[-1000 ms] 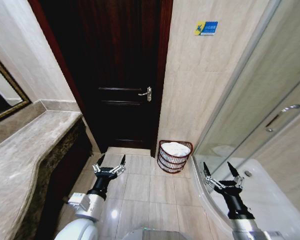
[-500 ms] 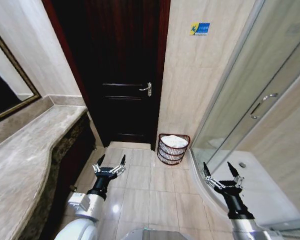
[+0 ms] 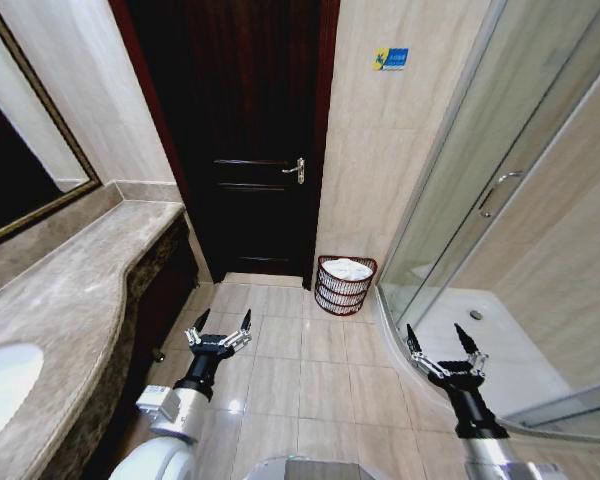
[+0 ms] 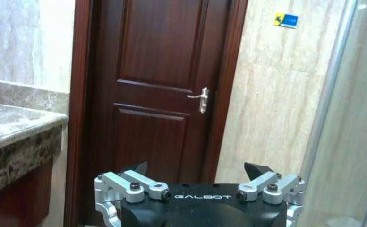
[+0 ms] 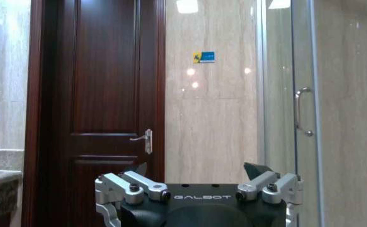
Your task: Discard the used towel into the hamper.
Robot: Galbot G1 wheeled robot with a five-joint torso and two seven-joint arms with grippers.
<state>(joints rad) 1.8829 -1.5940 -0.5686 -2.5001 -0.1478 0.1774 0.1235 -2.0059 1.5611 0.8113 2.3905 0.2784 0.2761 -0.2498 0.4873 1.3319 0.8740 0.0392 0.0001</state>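
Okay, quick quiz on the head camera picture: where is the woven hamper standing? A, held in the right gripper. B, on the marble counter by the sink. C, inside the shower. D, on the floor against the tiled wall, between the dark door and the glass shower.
D: the hamper sits on the floor tiles at the foot of the wall, right of the door and left of the shower glass, with something white in it.

We've got both arms stretched forward and low, side by side and well apart. Our left gripper [image 3: 220, 323], black body with silver metal knuckles and dark pointed fingers, has its fingers spread wide with nothing between them. Our right gripper [image 3: 444, 340], the same black-and-silver build, matches it: fingers splayed apart, nothing held, its wrist pointing forward.
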